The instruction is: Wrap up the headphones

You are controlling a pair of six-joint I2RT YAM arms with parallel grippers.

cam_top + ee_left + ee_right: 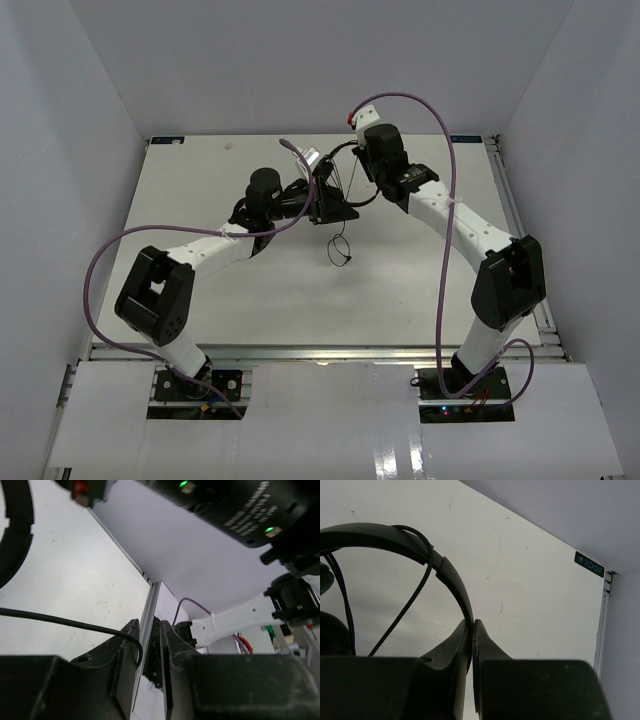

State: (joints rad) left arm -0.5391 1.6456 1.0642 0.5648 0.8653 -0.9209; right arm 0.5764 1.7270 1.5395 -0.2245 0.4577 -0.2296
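The right claw (471,626) was clamped shut on the headphones (395,536) at the band, above the desk's (250,290) far-edge middle. Their cord (60,621) ran lengthwise leftward into the left claw (150,630), the nearer one, whose jaws stood slightly parted around it.

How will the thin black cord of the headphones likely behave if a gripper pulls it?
Probably floppy: the cord drapes loosely over the headband and curls freely. It looks thin and light, so it may slip out between the left gripper's parted jaws. The headband seems stiffer: it holds its arch while pinched in the shut right gripper.
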